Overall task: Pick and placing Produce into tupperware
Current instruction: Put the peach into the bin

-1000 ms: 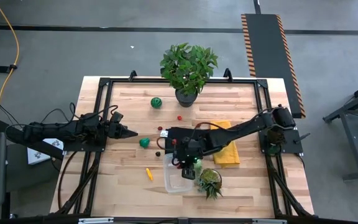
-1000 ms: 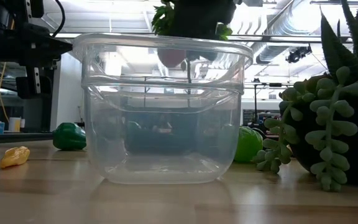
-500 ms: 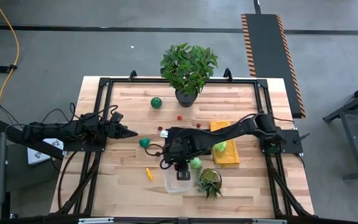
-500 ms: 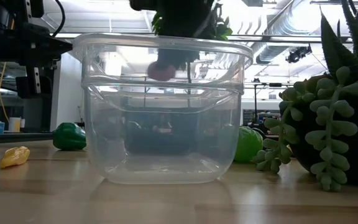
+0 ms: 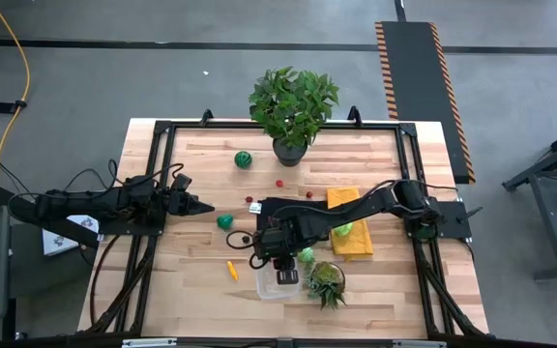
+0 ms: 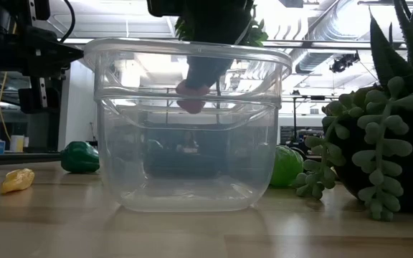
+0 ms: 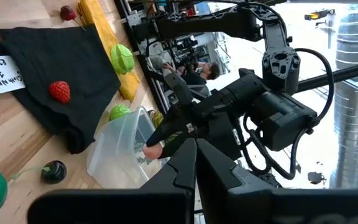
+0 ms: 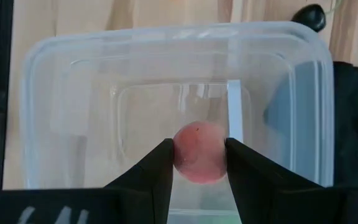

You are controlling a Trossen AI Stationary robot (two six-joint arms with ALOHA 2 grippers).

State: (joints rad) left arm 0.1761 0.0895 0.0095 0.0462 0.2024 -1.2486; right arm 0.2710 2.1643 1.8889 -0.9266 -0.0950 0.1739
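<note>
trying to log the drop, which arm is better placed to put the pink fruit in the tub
Right. Its tool is shut on the pink fruit directly above the open tub, so it only needs to lower and release. The left tool is shut, empty, and parked near the table's left edge.

The wooden desk (image 5: 201, 164) is carrying a potted plant (image 5: 292, 104), a clear tupperware (image 5: 271, 282), a spiky succulent (image 5: 327, 281), a yellow cloth (image 5: 356, 239), a black cloth (image 5: 278, 208), and scattered produce: green balls (image 5: 244, 159), red berries (image 5: 279, 182) and an orange stick (image 5: 231, 270).

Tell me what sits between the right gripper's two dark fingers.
A round pinkish-red toy fruit, gripped by the right gripper above the clear plastic tupperware, shown in the right wrist view.
</note>
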